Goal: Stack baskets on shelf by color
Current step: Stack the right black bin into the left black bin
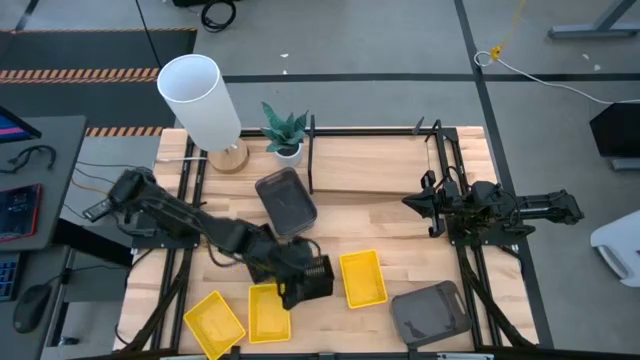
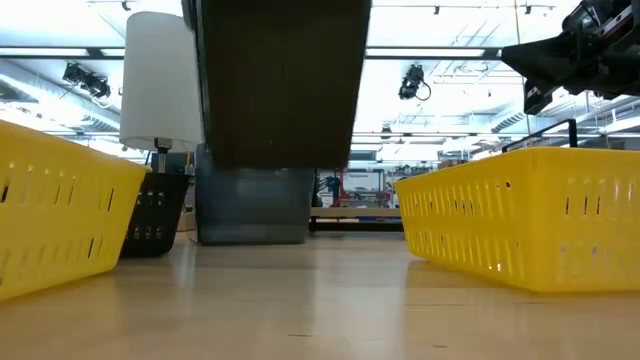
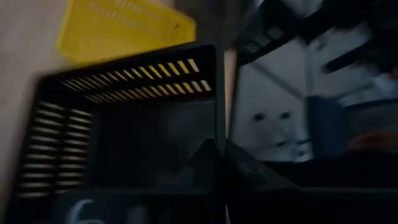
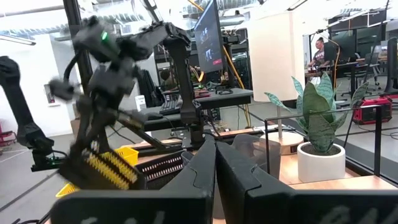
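Pincer on my left arm [image 1: 305,280] clamped on black basket's [image 1: 312,277] rim above the desk [image 1: 400,225]; right pincer [image 1: 418,203] closed, idle by shelf [image 1: 370,165].

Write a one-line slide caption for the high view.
Left gripper holds a black basket above the yellow baskets at the table's front; right gripper waits beside the shelf.

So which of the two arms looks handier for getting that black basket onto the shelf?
The left, probably. Its left gripper is already shut on the black basket, lifted above the yellow baskets. The right gripper waits shut and empty beside the shelf.
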Available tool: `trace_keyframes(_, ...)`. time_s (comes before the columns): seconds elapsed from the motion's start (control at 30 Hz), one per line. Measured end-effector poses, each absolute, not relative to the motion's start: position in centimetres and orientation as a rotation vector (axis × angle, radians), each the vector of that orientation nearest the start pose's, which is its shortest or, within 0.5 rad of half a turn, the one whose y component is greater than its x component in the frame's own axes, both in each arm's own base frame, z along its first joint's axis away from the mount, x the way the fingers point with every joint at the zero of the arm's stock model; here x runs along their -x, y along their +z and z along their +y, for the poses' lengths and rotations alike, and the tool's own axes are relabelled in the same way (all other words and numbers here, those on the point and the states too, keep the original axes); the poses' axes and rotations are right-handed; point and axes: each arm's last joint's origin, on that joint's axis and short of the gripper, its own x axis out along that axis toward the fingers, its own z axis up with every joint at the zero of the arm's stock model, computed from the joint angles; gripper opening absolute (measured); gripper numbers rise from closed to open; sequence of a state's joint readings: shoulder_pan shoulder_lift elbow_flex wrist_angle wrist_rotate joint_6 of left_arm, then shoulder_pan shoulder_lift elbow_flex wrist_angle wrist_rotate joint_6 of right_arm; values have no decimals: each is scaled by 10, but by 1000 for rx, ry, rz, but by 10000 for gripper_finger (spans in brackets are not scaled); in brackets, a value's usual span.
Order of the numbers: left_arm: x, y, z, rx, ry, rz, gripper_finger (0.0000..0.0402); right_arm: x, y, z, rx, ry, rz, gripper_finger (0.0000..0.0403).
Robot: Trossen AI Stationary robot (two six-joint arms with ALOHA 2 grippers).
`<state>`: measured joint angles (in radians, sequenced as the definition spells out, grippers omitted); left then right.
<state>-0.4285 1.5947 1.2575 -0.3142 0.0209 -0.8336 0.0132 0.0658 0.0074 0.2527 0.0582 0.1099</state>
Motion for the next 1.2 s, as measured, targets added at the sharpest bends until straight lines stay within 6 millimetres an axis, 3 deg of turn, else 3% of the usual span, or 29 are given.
trace_keyframes(0.27,-294,337,-121,827,-196,674,19,-99,185,0,-117,-33,-197,19)
trace_keyframes(0.47,-265,355,-111,842,-220,721,16,-99,185,0,-117,-34,-198,19)
trace_keyframes(0.73,-223,343,-95,716,61,955,19,-99,185,0,-116,-33,-198,19)
trace_keyframes(1.2,-216,294,-96,608,241,1020,17,-99,185,0,-116,-34,-198,19)
